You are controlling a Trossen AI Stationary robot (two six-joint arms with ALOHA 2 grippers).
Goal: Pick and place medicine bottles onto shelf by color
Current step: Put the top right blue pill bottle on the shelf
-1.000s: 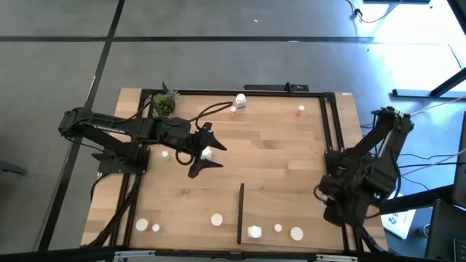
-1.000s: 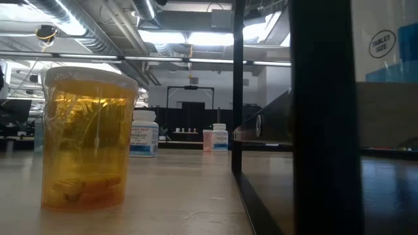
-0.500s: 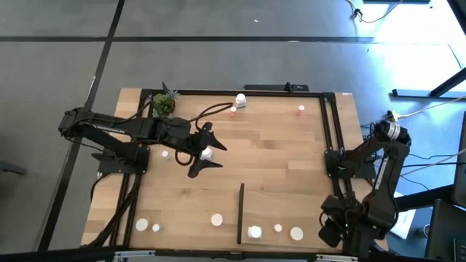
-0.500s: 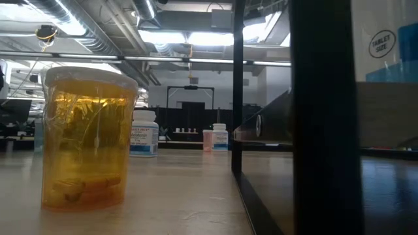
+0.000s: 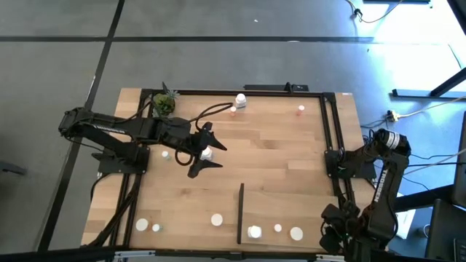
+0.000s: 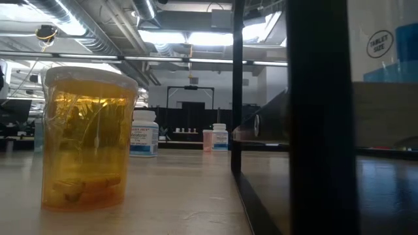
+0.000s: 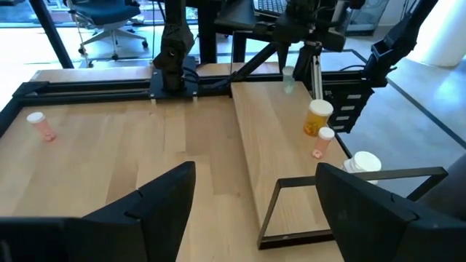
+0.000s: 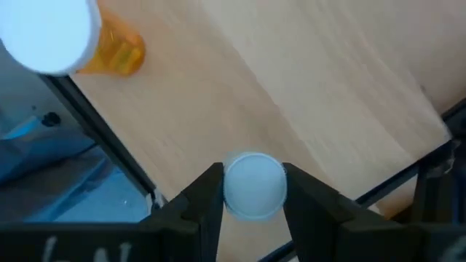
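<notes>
Medicine bottles stand scattered on the wooden table: several along the near edge [image 5: 217,219], others at the far edge [image 5: 240,100]. The shelf [image 5: 241,212] stands near the front, its black upright strip showing. My right gripper [image 8: 253,182] is at the table's near right corner [image 5: 333,233], pointing down, shut on a white-capped bottle [image 8: 253,185]. My left gripper [image 7: 255,175] hangs open above the table's middle left [image 5: 206,154] with nothing between its fingers; a white bottle [image 5: 207,153] shows beneath it. My right gripper pinches the bottle's round white cap by its rim [image 8: 227,185], one finger [image 8: 207,200] on each side. The fingers come from above, pointing down. The cap faces up, so the bottle is upright; whether its bottom rests on the table, the cap hides.
An orange bottle with a white cap [image 8: 109,47] stands close to my right gripper, beside the black frame rail [image 8: 109,142]. A small green plant [image 5: 164,104] sits at the far left corner. In the low view an orange bottle [image 6: 88,140] stands before the dark shelf upright [image 6: 323,117].
My right arm has swung toward the table's near edge and sunk toward the near right corner, its wrist rolling as it went, the gripper staying shut on the bottle. My left arm has kept still.
</notes>
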